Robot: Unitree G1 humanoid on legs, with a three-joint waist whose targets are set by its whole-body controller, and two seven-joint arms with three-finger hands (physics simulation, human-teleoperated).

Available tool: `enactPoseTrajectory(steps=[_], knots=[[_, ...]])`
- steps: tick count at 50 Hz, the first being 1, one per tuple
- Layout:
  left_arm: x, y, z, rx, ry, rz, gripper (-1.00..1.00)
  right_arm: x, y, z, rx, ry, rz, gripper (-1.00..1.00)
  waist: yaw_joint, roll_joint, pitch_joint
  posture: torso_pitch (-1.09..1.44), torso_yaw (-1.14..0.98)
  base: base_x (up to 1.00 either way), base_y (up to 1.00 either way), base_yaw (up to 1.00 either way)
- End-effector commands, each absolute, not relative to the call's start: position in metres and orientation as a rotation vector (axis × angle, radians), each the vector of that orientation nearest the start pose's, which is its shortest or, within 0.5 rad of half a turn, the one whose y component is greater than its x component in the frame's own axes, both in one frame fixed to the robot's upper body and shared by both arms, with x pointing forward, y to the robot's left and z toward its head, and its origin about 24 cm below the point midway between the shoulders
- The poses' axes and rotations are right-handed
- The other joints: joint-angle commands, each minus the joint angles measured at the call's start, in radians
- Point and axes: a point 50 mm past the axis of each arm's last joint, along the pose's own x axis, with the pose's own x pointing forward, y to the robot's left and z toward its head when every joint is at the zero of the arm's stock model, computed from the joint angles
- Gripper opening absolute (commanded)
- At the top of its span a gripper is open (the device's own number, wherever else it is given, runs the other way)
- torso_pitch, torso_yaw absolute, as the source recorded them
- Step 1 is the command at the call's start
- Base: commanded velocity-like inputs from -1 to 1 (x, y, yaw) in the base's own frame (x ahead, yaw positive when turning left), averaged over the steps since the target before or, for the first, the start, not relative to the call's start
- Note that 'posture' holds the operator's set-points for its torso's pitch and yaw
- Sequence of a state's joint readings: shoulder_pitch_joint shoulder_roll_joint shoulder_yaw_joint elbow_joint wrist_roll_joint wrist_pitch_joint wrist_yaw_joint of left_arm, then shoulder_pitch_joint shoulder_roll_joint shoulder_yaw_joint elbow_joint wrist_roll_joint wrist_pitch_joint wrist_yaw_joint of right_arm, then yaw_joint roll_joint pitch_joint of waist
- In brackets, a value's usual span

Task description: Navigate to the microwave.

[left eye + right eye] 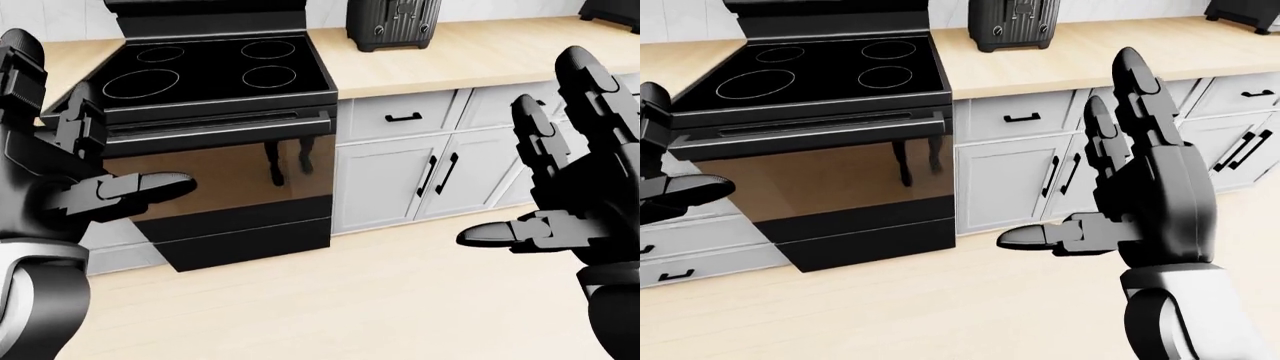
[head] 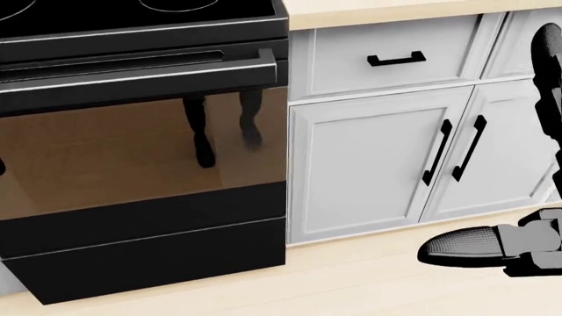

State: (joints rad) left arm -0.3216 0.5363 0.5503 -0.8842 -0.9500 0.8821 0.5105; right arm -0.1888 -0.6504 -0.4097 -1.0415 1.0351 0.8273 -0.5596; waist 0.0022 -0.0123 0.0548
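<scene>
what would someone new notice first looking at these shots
The black stove, with four burner rings and a glossy oven door, fills the left half of the left-eye view. The robot's two open black hands frame the scene: left hand at the left edge, right hand spread wide in the right-eye view. A dark toaster stands on the pale wooden counter, above white cabinets.
</scene>
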Motion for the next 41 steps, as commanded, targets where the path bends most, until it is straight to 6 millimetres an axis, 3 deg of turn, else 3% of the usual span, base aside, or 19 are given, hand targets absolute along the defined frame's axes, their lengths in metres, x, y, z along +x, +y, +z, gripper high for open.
enactPoseTrajectory(steps=[1,4,5,6,8,10,15,16,17,18,19,22,27,30,32,34,36,39,41], knots=[[0.1987,0.2245,0.2739,-0.098,-0.45,0.168,1.0,0.1808,-0.1917,0.2608,-0.03,-0.403,-0.019,1.0,-0.002,0.002,-0.009,0.0,0.0,0.0,0.27,0.0],[0.1985,0.2246,0.2743,-0.099,-0.45,0.169,1.0,0.1807,-0.1916,0.2607,-0.03,-0.403,-0.018,1.0,-0.002,-0.049,-0.013,0.0,0.0,0.0,0.28,0.0],[0.1983,0.2245,0.2743,-0.1,-0.45,0.169,1.0,0.1807,-0.1916,0.2607,-0.03,-0.403,-0.018,1.0,0.002,-0.049,-0.02,0.0,0.0,0.0,0.27,0.0],[0.1983,0.2244,0.2745,-0.099,-0.451,0.168,1.0,0.1807,-0.1919,0.2607,-0.029,-0.402,-0.019,1.0,-0.012,-0.029,-0.013,0.0,0.0,0.0,0.28,0.0],[0.1986,0.2244,0.2746,-0.099,-0.45,0.169,1.0,0.1812,-0.1915,0.26,-0.028,-0.401,-0.018,1.0,-0.006,-0.047,-0.018,0.0,0.0,0.0,0.28,0.0],[0.1984,0.2242,0.2747,-0.095,-0.451,0.169,1.0,0.181,-0.1914,0.2608,-0.027,-0.402,-0.017,1.0,-0.006,-0.036,-0.025,0.0,0.0,0.0,0.28,0.0],[0.1992,0.224,0.2754,-0.098,-0.45,0.167,1.0,0.1815,-0.191,0.2602,-0.027,-0.398,-0.017,1.0,-0.011,0.03,-0.008,0.0,0.0,0.0,0.28,0.0],[0.1994,0.224,0.2753,-0.097,-0.45,0.167,1.0,0.1815,-0.191,0.2602,-0.027,-0.397,-0.016,1.0,-0.013,0.06,-0.016,0.0,0.0,0.0,0.27,0.0],[0.1991,0.2236,0.2753,-0.097,-0.45,0.166,1.0,0.1812,-0.1913,0.261,-0.026,-0.4,-0.016,1.0,-0.011,0.11,-0.031,0.0,0.0,0.0,0.28,0.0],[0.1992,0.2235,0.2752,-0.097,-0.45,0.165,1.0,0.1811,-0.1914,0.2612,-0.026,-0.4,-0.016,1.0,-0.008,0.081,-0.028,0.0,0.0,0.0,0.28,0.0],[0.1992,0.2234,0.2754,-0.097,-0.45,0.165,1.0,0.181,-0.1915,0.2614,-0.024,-0.4,-0.016,1.0,-0.004,0.076,-0.015,0.0,0.0,0.0,0.27,0.0],[0.2,0.2231,0.2752,-0.097,-0.449,0.163,1.0,0.1814,-0.1911,0.2607,-0.025,-0.399,-0.016,1.0,0.0,0.047,-0.022,0.0,0.0,0.0,0.28,0.0],[0.1996,0.223,0.2759,-0.097,-0.449,0.162,1.0,0.1819,-0.1911,0.2598,-0.028,-0.398,-0.017,1.0,-0.002,0.002,-0.009,0.0,0.0,0.0,0.28,0.0],[0.1995,0.2233,0.2755,-0.098,-0.449,0.163,1.0,0.1817,-0.1916,0.2599,-0.026,-0.399,-0.018,1.0,-0.003,-0.05,-0.013,0.0,0.0,0.0,0.28,0.0],[0.1988,0.2232,0.2755,-0.098,-0.45,0.163,1.0,0.1816,-0.1917,0.2597,-0.026,-0.399,-0.018,1.0,-0.013,-0.034,-0.013,0.0,0.0,0.0,0.27,0.0],[0.199,0.223,0.2745,-0.097,-0.448,0.163,1.0,0.1817,-0.1915,0.2593,-0.026,-0.398,-0.017,1.0,-0.007,-0.045,-0.019,0.0,0.0,0.0,0.28,0.0],[0.1988,0.2231,0.2755,-0.098,-0.449,0.163,1.0,0.1814,-0.192,0.26,-0.026,-0.399,-0.019,1.0,-0.007,-0.035,-0.024,0.0,0.0,0.0,0.28,0.0],[0.1993,0.2234,0.2752,-0.098,-0.448,0.164,1.0,0.1817,-0.1913,0.2594,-0.027,-0.398,-0.017,1.0,-0.008,-0.003,-0.008,0.0,0.0,0.0,0.28,0.0],[0.1999,0.2233,0.2745,-0.098,-0.448,0.164,1.0,0.182,-0.1914,0.2588,-0.028,-0.397,-0.018,1.0,-0.012,0.034,-0.008,0.0,0.0,0.0,0.27,0.0]])
